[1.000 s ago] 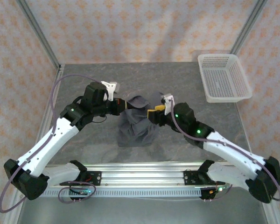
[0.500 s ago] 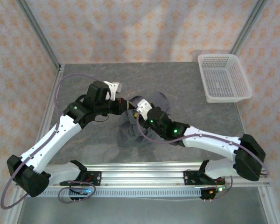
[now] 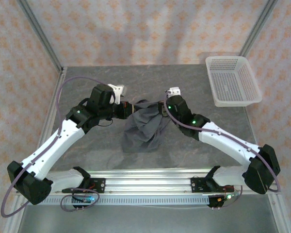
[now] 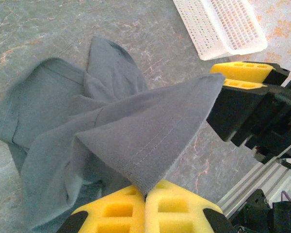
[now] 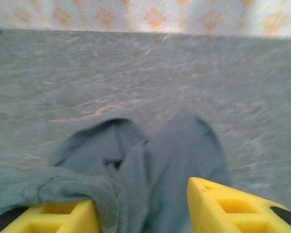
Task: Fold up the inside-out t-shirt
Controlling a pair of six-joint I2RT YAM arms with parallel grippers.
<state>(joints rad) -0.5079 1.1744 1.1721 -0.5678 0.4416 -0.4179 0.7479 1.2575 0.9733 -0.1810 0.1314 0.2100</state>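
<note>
The inside-out t-shirt (image 3: 144,130) is dark slate-grey and hangs bunched between the two grippers above the table's middle. My left gripper (image 3: 129,109) holds its upper left edge. In the left wrist view the yellow pads (image 4: 145,194) are shut on a stitched hem of the t-shirt (image 4: 150,131), which stretches toward the right gripper's fingers (image 4: 242,80). My right gripper (image 3: 163,108) is at the shirt's upper right edge. In the right wrist view its jaws (image 5: 143,204) stand apart, with the cloth (image 5: 184,145) between them and a hem draped over the left finger (image 5: 53,216).
A white mesh basket (image 3: 233,80) stands at the back right corner, apart from the shirt, and its rim (image 4: 223,29) shows in the left wrist view. Grey marbled tabletop (image 3: 87,87) surrounds the cloth. The aluminium rail (image 3: 150,183) runs along the near edge.
The right gripper moved from beside the left gripper out to the right, to the shirt's upper right edge, and its jaws narrowed. The cloth between the grippers is spread wider. The left gripper stayed shut.
</note>
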